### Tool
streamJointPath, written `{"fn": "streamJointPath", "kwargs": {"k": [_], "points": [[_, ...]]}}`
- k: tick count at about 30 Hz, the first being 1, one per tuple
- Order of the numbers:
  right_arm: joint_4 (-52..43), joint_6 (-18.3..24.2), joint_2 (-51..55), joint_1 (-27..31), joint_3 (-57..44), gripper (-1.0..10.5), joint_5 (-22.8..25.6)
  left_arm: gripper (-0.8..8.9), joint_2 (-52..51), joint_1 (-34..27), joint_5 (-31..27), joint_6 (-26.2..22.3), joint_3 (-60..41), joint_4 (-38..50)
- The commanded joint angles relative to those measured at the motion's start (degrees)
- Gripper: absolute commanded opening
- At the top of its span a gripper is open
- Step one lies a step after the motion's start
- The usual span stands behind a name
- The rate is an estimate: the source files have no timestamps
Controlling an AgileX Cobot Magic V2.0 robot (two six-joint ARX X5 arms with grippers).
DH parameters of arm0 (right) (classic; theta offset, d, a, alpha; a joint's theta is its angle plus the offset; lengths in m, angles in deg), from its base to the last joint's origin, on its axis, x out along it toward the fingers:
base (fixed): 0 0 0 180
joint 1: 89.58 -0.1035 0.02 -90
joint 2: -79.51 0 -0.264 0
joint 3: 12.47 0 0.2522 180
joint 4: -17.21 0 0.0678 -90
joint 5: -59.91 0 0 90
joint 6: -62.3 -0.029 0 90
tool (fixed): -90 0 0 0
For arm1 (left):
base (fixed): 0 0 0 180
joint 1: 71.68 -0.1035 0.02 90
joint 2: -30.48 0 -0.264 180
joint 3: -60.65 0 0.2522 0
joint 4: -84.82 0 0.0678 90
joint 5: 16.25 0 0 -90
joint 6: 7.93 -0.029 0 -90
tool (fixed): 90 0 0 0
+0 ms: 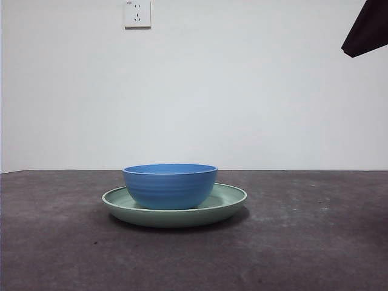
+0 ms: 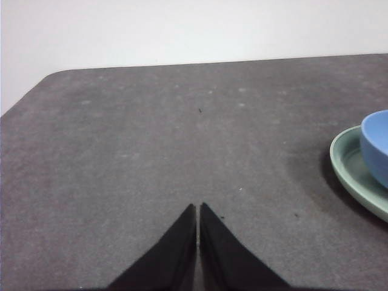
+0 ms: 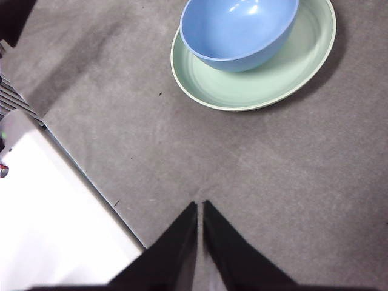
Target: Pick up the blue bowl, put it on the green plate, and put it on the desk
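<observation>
The blue bowl [image 1: 170,185] stands upright inside the green plate [image 1: 227,203], slightly left of the plate's centre, in the middle of the desk [image 1: 315,242]. In the right wrist view the blue bowl [image 3: 237,31] and green plate [image 3: 273,79] lie well ahead of my right gripper [image 3: 200,207], which is shut and holds nothing. My left gripper [image 2: 198,209] is shut too, hovering over bare desk, with the green plate [image 2: 351,173] and blue bowl [image 2: 379,145] off to one side at the frame edge. No gripper touches the bowl or plate.
A black arm tip [image 1: 367,30] shows at the top right corner of the front view. A white wall with a socket [image 1: 137,13] stands behind the desk. In the right wrist view the desk's edge [image 3: 91,182] runs beside a white surface.
</observation>
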State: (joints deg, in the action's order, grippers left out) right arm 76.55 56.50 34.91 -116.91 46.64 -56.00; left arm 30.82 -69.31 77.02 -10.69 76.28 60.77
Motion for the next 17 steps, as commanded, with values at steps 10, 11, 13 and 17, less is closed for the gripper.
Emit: {"fn": "streamJointPath", "kwargs": {"k": [10, 11, 13, 17], "points": [[-0.52, 0.5, -0.22, -0.39, 0.26, 0.1, -0.17, 0.08, -0.15, -0.15, 0.09, 0.55, -1.18, -0.44], [-0.52, 0.48, -0.22, -0.39, 0.26, 0.1, -0.17, 0.08, -0.15, -0.15, 0.11, 0.55, -1.18, -0.44], [-0.52, 0.48, -0.22, -0.39, 0.26, 0.1, -0.17, 0.08, -0.15, -0.15, 0.09, 0.55, -1.18, -0.44], [-0.52, 0.48, -0.22, -0.39, 0.26, 0.1, -0.17, 0.08, -0.15, -0.15, 0.09, 0.55, -1.18, -0.44]]}}
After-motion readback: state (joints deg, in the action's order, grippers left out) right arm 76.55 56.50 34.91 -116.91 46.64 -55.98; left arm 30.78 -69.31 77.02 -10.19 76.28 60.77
